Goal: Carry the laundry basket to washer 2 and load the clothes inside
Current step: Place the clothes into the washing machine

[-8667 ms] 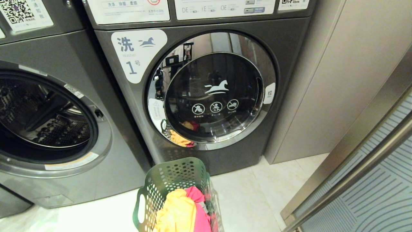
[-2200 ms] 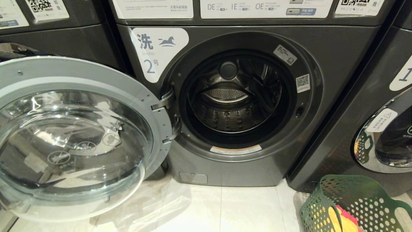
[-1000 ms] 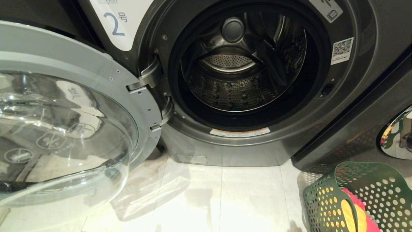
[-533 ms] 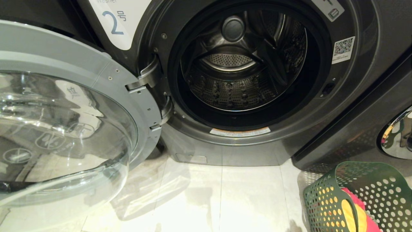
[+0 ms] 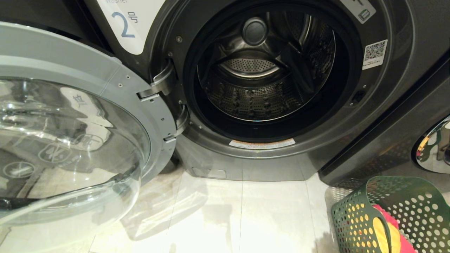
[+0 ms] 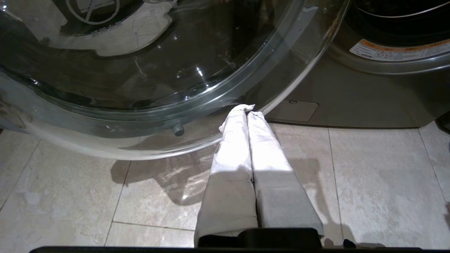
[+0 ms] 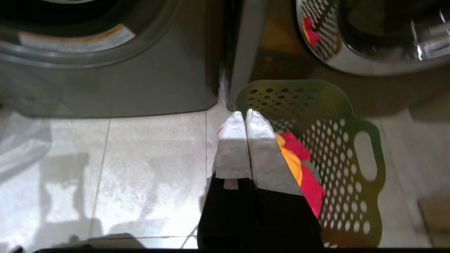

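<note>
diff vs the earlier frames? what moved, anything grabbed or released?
The camera moved and the right gripper rose a little: the view swung from washer 1 to washer 2, then closed in and sank. Over the last second nothing shifted in the head view. Nothing grabbed or released. Washer 2's door stays open, drum empty; the clothes are still in the laundry basket on the floor.

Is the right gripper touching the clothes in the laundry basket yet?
No, not yet. In the right wrist view, the shut right gripper overlaps the laundry basket rim beside the clothes, with no visible contact.

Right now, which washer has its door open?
Washer 2, marked "2": its glass door is swung wide, drum exposed. The neighbouring washer beside the basket is shut.
</note>
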Motion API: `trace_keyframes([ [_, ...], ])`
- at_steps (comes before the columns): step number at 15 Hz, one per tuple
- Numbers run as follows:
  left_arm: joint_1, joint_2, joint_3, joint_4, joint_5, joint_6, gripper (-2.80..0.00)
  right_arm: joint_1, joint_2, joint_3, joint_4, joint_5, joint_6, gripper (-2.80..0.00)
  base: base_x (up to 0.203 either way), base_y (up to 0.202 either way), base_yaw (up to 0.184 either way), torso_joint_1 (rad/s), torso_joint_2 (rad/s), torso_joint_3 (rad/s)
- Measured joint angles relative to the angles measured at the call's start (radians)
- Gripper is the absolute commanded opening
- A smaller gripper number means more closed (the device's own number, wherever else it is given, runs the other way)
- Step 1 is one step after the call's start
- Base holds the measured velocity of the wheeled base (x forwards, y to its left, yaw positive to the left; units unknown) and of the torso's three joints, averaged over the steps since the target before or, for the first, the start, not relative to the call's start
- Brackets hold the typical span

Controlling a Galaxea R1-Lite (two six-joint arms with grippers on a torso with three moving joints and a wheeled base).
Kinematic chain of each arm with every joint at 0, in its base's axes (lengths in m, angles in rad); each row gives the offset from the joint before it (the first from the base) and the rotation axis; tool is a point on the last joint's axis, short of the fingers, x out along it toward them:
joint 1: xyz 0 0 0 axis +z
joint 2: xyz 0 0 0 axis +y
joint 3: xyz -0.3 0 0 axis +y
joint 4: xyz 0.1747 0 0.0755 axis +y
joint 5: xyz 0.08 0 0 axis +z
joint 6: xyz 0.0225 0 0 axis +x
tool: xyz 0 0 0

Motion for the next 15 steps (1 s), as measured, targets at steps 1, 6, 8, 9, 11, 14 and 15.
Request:
trace_keyframes([
  [1, 0.000, 0.000, 0.000, 0.000, 0.001, -0.009, -2.80, 0.000, 0.097, -0.073, 0.027, -0.038, 0.064, -2.80, 0.000, 0.000, 0.000, 0.000, 0.00, 0.000],
  [6, 0.000, 0.000, 0.000, 0.000, 0.002, -0.015, -2.80, -0.011, 0.661, -0.248, 0.111, -0.169, 0.351, -2.80, 0.000, 0.000, 0.000, 0.000, 0.00, 0.000],
  [8, 0.000, 0.000, 0.000, -0.001, 0.002, -0.015, -2.80, -0.024, 0.850, -0.266, 0.121, -0.187, 0.403, -2.80, 0.000, 0.000, 0.000, 0.000, 0.00, 0.000],
  [9, 0.000, 0.000, 0.000, -0.001, 0.002, -0.015, -2.80, -0.032, 0.945, -0.275, 0.121, -0.193, 0.434, -2.80, 0.000, 0.000, 0.000, 0.000, 0.00, 0.000],
  [11, 0.000, 0.000, 0.000, 0.000, 0.002, -0.015, -2.80, -0.083, 1.093, -0.294, 0.114, -0.201, 0.495, -2.80, 0.000, 0.000, 0.000, 0.000, 0.00, 0.000],
  [14, 0.000, 0.000, 0.000, 0.000, 0.002, -0.015, -2.80, -0.173, 1.217, -0.311, 0.108, -0.204, 0.504, -2.80, 0.000, 0.000, 0.000, 0.000, 0.00, 0.000],
  [15, 0.000, 0.000, 0.000, 0.000, 0.002, -0.015, -2.80, -0.207, 1.252, -0.311, 0.096, -0.202, 0.505, -2.80, 0.000, 0.000, 0.000, 0.000, 0.00, 0.000],
])
